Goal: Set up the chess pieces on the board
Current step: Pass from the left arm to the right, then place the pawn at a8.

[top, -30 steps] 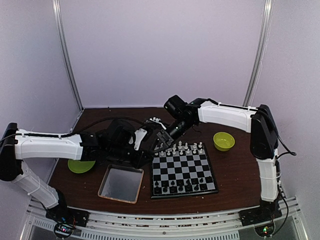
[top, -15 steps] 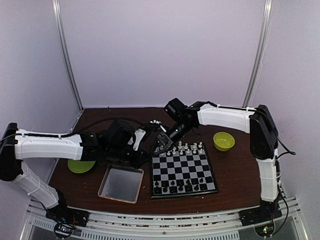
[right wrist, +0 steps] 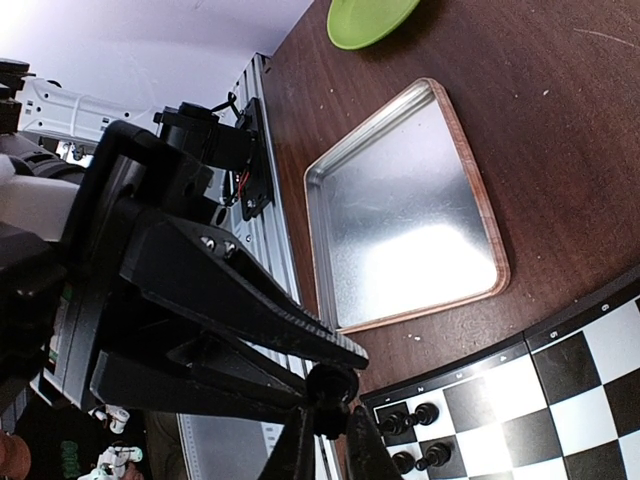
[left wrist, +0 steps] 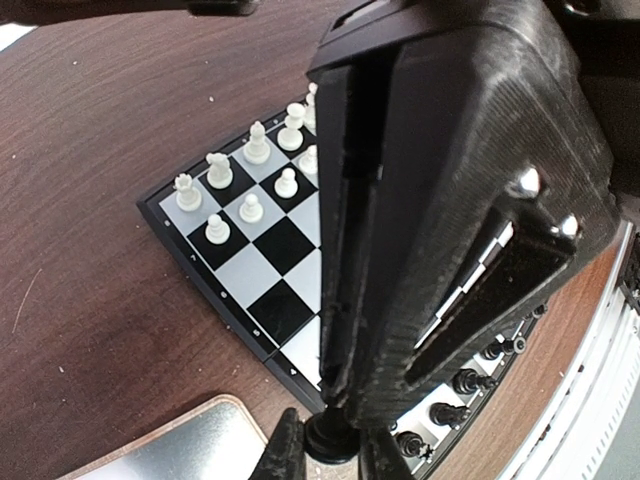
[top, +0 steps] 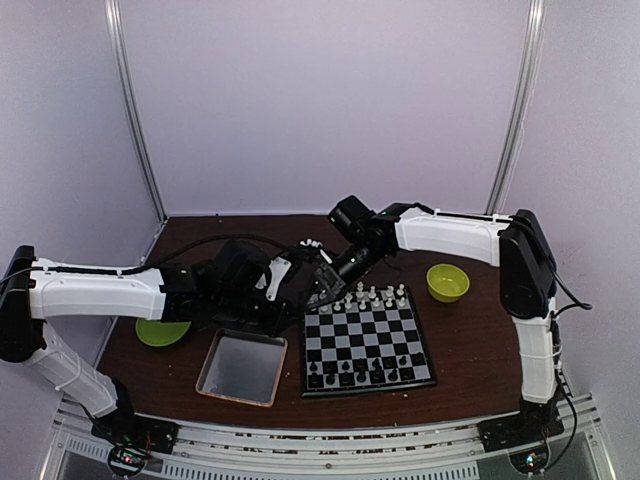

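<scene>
The board (top: 365, 338) lies at centre right, with white chess pieces (top: 370, 295) on its far rows and black chess pieces (top: 360, 376) on its near rows. My left gripper (top: 293, 314) and right gripper (top: 322, 284) meet above the table, just off the board's far left corner. In the left wrist view my left gripper (left wrist: 333, 455) is shut on the base of a black piece (left wrist: 333, 438), and the right gripper's fingers (left wrist: 440, 200) press onto it from above. In the right wrist view my right gripper (right wrist: 330, 445) is closed round the same black piece (right wrist: 331, 387).
A shiny metal tray (top: 240, 366) lies left of the board, also in the right wrist view (right wrist: 400, 220). A green plate (top: 160, 331) sits at the left under the left arm. A green bowl (top: 447, 282) stands right of the board.
The left gripper has hardly moved and neither has the right gripper. Over the last half second both hold still.
</scene>
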Robot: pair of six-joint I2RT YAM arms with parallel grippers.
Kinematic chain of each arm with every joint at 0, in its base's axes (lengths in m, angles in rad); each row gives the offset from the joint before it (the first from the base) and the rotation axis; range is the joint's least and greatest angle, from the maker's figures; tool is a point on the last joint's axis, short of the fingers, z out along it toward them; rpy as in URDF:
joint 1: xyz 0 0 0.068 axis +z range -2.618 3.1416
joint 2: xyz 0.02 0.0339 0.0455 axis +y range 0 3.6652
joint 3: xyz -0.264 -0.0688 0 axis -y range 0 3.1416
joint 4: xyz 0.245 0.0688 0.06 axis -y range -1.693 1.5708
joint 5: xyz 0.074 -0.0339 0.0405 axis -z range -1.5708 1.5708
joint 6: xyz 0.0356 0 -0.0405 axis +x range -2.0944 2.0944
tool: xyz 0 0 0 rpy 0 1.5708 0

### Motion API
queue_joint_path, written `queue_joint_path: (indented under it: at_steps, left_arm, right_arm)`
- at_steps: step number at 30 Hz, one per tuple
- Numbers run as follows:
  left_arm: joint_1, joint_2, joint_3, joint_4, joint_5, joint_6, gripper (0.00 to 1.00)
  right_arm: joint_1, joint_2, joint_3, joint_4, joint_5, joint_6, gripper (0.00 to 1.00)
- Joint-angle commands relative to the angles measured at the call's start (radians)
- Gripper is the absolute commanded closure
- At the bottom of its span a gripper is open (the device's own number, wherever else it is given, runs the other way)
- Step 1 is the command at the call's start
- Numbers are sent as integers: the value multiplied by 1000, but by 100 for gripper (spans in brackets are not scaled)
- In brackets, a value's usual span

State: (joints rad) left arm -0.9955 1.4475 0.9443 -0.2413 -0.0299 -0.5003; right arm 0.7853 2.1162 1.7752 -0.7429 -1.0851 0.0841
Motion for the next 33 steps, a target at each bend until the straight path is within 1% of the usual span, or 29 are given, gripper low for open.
queue_joint_path:
  at_steps: [1,2,6,11,13,14,18,23,26,29,33]
  left_arm:
    - [1,-4,23,28,-8,-4,93]
    - [1,-6,24,26,-8,-2,91]
    - [1,-26,16,9,-30,10,72]
    - [7,-97,1,-53,-97,56,60]
    - [22,-127,-10,-70,-119,63,49]
    - [33,-140,-16,-75,-120,66,46]
    - [69,-180,-37,-67,-124,75,43]
    - [90,-174,-33,-41,-130,79,43]
    - [93,-149,-11,-43,-123,88,43]
    - [93,-119,15,-64,-120,96,43]
    - [96,-102,25,-61,-108,99,44]
  right_arm:
    - [2,4,7,25,-31,-1,93]
    - [0,2,7,25,-30,-3,93]
    - [-19,-12,9,21,-11,-13,94]
    - [-95,-81,-31,-9,40,-81,94]
    - [-133,-126,-69,-21,67,-118,94]
    - [-152,-154,-89,-31,87,-144,94]
    - [-234,-290,-221,-63,186,-279,94]
    - [-306,-510,-473,-63,364,-446,94]
    - [-322,-626,-616,-55,439,-526,94]
    - [-323,-722,-734,-69,482,-613,93]
    - [-321,-804,-839,-107,511,-735,93]
